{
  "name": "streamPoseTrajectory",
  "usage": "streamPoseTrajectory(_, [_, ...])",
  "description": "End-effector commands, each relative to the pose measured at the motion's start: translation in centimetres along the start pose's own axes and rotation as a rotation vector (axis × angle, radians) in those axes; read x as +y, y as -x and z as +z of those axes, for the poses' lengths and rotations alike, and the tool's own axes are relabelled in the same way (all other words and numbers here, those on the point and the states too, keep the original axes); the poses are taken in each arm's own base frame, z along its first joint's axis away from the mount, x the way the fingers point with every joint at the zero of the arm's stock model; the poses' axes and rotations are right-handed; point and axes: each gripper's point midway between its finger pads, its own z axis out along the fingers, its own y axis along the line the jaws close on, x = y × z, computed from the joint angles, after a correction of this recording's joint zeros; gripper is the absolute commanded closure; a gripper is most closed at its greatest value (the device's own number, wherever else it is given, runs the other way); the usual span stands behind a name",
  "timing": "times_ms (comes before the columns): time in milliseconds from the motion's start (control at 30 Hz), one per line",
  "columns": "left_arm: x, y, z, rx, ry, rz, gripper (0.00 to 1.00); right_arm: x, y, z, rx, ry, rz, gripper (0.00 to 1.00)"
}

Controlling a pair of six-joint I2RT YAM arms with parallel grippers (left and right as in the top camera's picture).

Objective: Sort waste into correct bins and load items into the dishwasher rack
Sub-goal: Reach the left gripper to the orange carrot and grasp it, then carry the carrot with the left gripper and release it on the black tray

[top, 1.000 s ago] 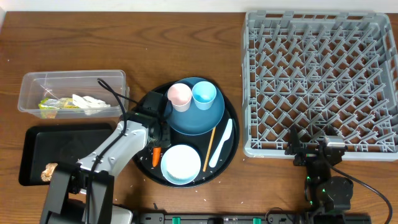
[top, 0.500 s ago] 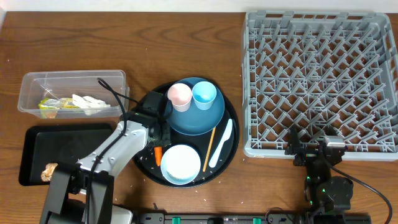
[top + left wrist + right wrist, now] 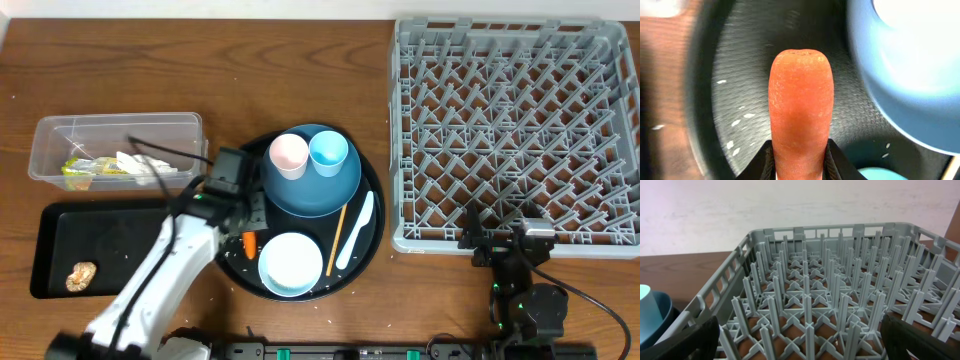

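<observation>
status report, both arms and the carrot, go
Left end effector shut on carrot, over round black tray. Right end effector open, empty, at dishwasher rack edge. Pale blue bowl close beside carrot.

The wooden table (image 3: 250,80) is carrying the grey rack (image 3: 515,130) at right and the round black tray (image 3: 372,245) at centre. The clear tub (image 3: 60,135) and flat black tray (image 3: 100,235) are sitting at left.

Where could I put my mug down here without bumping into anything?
The rack holds nothing. Bare table runs along the far edge between the tub and rack. The flat black tray is mostly free, save a brown lump. The round tray is crowded: plate, cups, bowl, and the left pincer holding a carrot.
</observation>
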Motion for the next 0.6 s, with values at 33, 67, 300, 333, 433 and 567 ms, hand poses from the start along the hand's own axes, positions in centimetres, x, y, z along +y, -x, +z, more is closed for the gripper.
streamPoseTrajectory(33, [3.1,2.5,-2.8,-0.110,0.033,-0.199,0.79,-0.2,0.0,0.0,-0.002,-0.011,0.005,0.01])
streamPoseTrajectory(67, [4.1,2.7,-3.3,-0.127,0.040,-0.254,0.79,-0.2,0.0,0.0,-0.002,-0.011,0.005,0.01])
streamPoseTrajectory(300, [12.7,3.6,-7.1,-0.278,0.119,-0.636,0.79,-0.2,0.0,0.0,-0.002,-0.011,0.005,0.01])
streamPoseTrajectory(333, [13.7,3.5,-7.5,-0.293,0.133,-0.680,0.79,-0.2,0.0,0.0,-0.002,-0.011,0.005,0.01])
streamPoseTrajectory(433, [16.8,2.6,-8.4,-0.312,0.182,-0.798,0.79,-0.2,0.0,0.0,-0.002,-0.011,0.005,0.01])
streamPoseTrajectory(567, [20.8,1.1,-8.7,-0.320,0.248,-0.963,0.79,-0.2,0.0,0.0,-0.002,-0.011,0.005,0.01])
